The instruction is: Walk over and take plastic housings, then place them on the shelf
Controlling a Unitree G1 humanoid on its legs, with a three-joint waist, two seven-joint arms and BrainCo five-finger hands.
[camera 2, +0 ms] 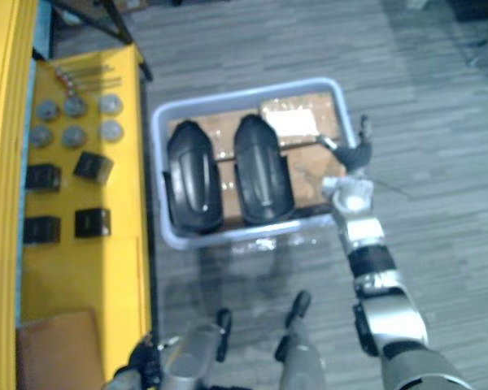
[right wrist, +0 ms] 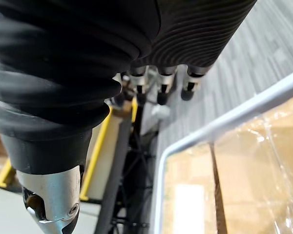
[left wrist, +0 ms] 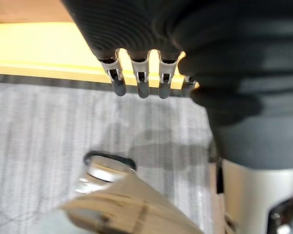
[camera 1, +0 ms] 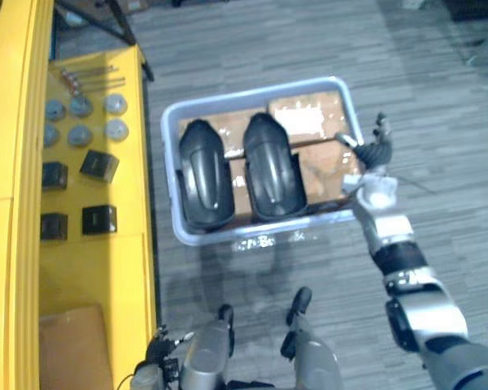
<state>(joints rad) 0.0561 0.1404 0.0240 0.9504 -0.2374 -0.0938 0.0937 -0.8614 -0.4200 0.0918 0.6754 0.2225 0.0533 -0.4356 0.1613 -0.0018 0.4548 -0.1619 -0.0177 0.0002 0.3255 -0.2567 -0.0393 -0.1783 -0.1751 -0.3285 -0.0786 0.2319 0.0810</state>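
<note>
Two black plastic housings (camera 1: 203, 175) (camera 1: 272, 166) lie side by side on cardboard in a pale blue bin (camera 1: 252, 93) on the grey floor. My right hand (camera 1: 380, 150) hovers at the bin's right rim, to the right of the housings and apart from them. Its fingers (right wrist: 161, 92) are relaxed and hold nothing, and the bin's rim (right wrist: 224, 122) runs just below them. My left hand (camera 1: 159, 351) hangs low beside the yellow shelf (camera 1: 134, 268), its fingers (left wrist: 141, 85) loose and empty.
On the yellow shelf at the left lie several grey round parts (camera 1: 81, 118), several small black blocks (camera 1: 98, 166), long bolts (camera 1: 93, 77) and a cardboard sheet (camera 1: 73, 345). A dark frame's legs (camera 1: 114, 20) stand behind the shelf. Grey floor surrounds the bin.
</note>
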